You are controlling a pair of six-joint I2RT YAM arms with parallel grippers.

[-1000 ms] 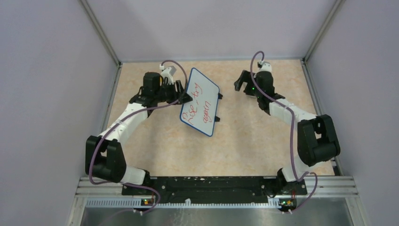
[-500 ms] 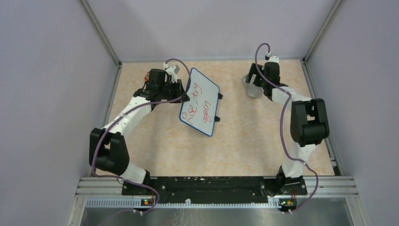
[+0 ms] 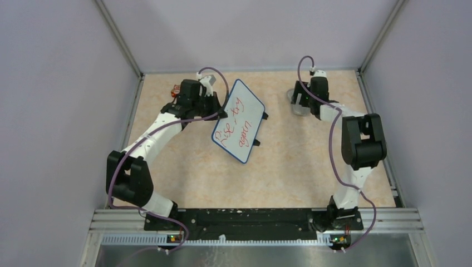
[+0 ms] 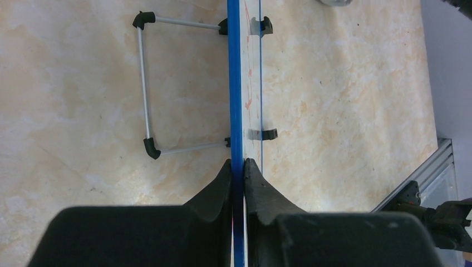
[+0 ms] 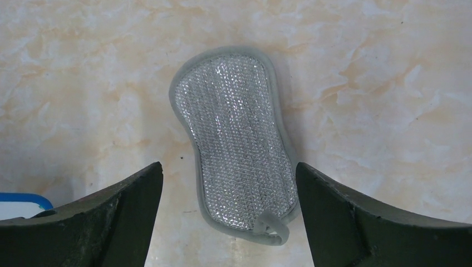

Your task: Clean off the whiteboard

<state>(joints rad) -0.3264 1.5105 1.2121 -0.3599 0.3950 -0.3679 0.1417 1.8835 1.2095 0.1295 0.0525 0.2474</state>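
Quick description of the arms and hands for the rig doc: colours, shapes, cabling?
Both arms match: left arm and right arm have white link shells with bulky black joint housings, and a purple cable loops loosely along each. The left hand and right hand are matte black, with two broad fingers tapering to the tips. No markings visible.

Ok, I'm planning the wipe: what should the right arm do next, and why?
Probably lower the right gripper and close on the grey scrub pad: its jaws stand open either side of the pad, which lies flat on the table. The left gripper already clamps the whiteboard by its blue edge, and the red writing is unerased.
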